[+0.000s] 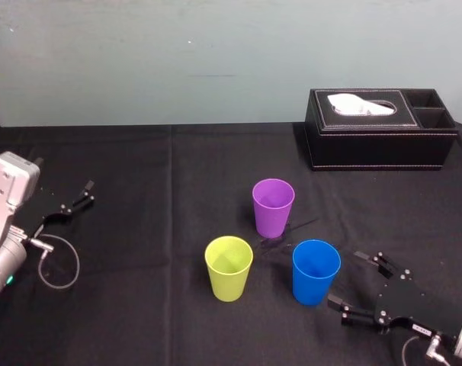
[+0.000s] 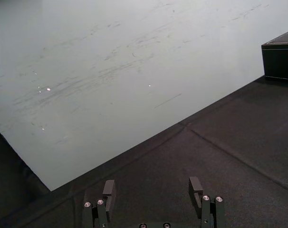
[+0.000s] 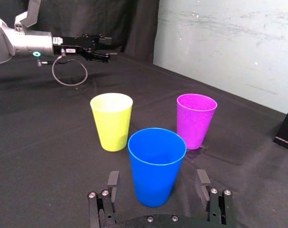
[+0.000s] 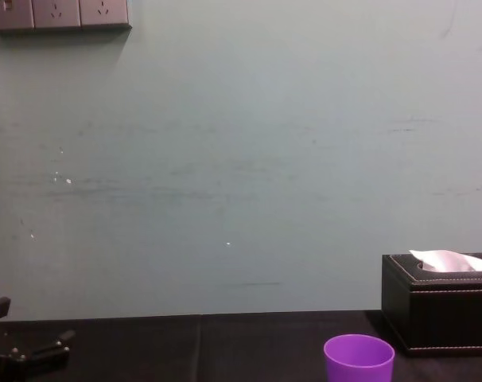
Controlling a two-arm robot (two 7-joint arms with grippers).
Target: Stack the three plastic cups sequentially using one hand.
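Smooth tapered blue cup [image 1: 316,271], right hand [image 1: 345,277] spread

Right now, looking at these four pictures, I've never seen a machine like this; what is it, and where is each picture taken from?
It is a robot with two arms, each ending in a black two-fingered tool. One picture looks down from its head, one across from its chest, two from its wrists. On the black table stand three separate cups: a purple cup, a yellow-green cup and a blue cup, with a tissue box behind. The right tool is open beside the blue cup, holding nothing. The left tool sits open at the far left.
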